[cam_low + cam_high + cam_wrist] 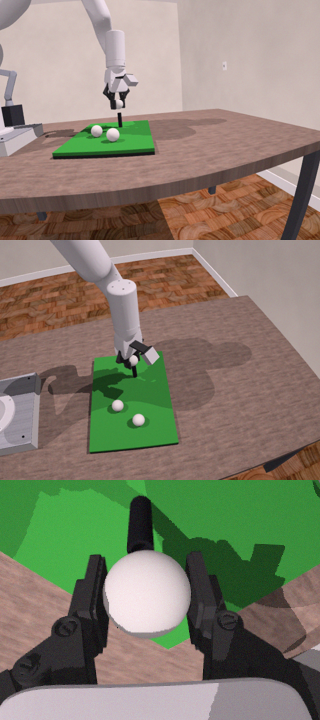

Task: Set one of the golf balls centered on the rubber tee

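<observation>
My gripper (130,361) is shut on a white golf ball (133,360) and holds it in the air just above the black rubber tee (134,372). The tee stands upright near the far end of the green mat (131,400). In the exterior view the held ball (119,103) hangs a small gap above the tee's top (119,119), nearly in line with it. In the wrist view the ball (147,592) sits between the two black fingers and the tee (140,524) shows just beyond it. Two more golf balls (117,405) (138,419) lie on the mat's near half.
A grey metal base block (16,410) stands at the table's left edge. The mat lies on a brown table, whose right edge is well away from the mat. A wall runs along the right side.
</observation>
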